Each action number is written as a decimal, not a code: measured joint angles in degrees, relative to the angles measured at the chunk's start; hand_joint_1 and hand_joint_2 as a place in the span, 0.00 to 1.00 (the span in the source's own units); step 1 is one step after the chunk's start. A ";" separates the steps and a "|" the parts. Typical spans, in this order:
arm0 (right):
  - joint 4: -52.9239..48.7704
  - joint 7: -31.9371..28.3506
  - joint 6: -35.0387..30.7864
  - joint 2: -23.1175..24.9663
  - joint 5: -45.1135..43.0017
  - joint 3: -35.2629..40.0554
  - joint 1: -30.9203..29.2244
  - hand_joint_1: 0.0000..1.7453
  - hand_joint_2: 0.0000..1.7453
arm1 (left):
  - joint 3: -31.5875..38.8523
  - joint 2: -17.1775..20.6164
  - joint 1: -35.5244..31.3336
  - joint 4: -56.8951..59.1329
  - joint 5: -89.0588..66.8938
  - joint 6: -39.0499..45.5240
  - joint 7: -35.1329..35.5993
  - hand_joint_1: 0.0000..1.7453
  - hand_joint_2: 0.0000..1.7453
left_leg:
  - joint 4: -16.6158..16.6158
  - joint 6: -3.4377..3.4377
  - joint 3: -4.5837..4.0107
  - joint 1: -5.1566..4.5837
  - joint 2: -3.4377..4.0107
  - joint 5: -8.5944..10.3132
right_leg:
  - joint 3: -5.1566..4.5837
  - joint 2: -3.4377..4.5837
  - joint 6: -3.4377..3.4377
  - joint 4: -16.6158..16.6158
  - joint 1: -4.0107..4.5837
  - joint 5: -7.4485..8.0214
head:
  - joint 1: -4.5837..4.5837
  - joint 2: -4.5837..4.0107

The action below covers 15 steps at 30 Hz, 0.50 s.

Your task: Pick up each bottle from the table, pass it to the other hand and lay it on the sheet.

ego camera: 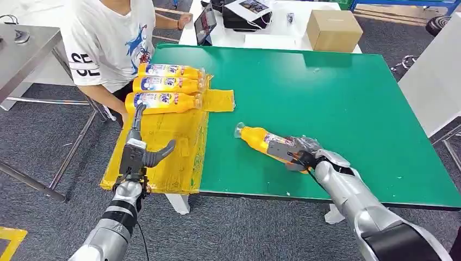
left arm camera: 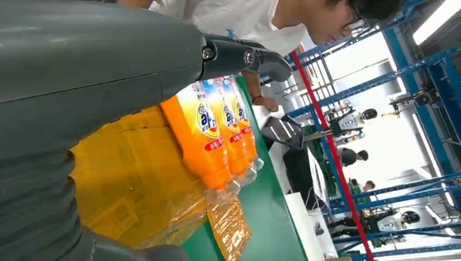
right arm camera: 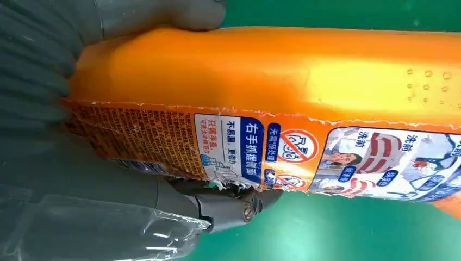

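Observation:
An orange bottle (ego camera: 260, 140) lies on the green table (ego camera: 337, 109), clear cap toward the sheet. My right hand (ego camera: 300, 153) grips its base end; in the right wrist view the thumb and fingers (right arm camera: 234, 204) wrap the labelled body (right arm camera: 304, 92). Three more orange bottles (ego camera: 166, 86) lie side by side at the far end of the yellow sheet (ego camera: 163, 147), also seen close up as bottles (left arm camera: 217, 125) in the left wrist view. My left hand (ego camera: 142, 147) hovers over the sheet's near half, fingers apart and holding nothing.
A person in a white shirt (ego camera: 111, 38) stands by the table's far left corner, close to the sheet. A cardboard box (ego camera: 332, 30) and a tablet (ego camera: 205, 24) sit on a white table beyond. A grey desk (ego camera: 24, 49) stands at the left.

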 measured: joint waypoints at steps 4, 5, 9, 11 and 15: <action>-1.43 -1.59 -10.19 1.75 -2.38 -1.65 2.82 1.00 1.00 | 0.04 -0.04 0.37 -0.02 0.07 -0.09 0.20 0.00 1.00 | -0.01 -0.06 0.05 0.04 0.21 -0.04 | 0.02 0.20 -0.02 0.01 0.06 0.02 | 0.02 0.00; -2.70 -2.55 -13.58 2.27 -3.06 -2.51 4.27 1.00 1.00 | 0.07 -0.11 0.65 -0.13 0.07 -0.24 0.46 0.00 1.00 | -0.01 -0.06 0.04 0.04 0.21 -0.04 | 0.01 0.20 -0.03 0.01 0.06 0.02 | 0.00 0.00; -14.66 -8.48 -29.00 5.47 -3.59 -8.05 12.69 1.00 1.00 | 0.11 -0.70 2.63 -2.01 1.34 -1.82 1.97 0.00 1.00 | -0.01 -0.09 -0.23 0.04 0.09 0.01 | -0.22 0.15 -0.02 0.06 0.07 0.01 | -0.07 0.00; -23.19 -12.34 -36.23 7.67 -3.61 -11.42 16.40 1.00 1.00 | 0.07 -1.20 3.39 -2.88 2.88 -3.49 3.21 0.00 1.00 | -0.01 -0.09 -0.38 0.07 -0.07 0.04 | -0.32 0.03 -0.03 0.07 0.08 -0.02 | -0.04 0.00; -35.13 -15.18 -41.07 10.01 -3.74 -16.02 20.38 1.00 1.00 | 0.00 -1.90 4.00 -3.74 4.72 -4.94 4.43 0.00 1.00 | -0.01 -0.09 -0.48 0.06 -0.14 0.02 | -0.36 -0.06 -0.04 0.06 0.06 -0.06 | -0.02 0.00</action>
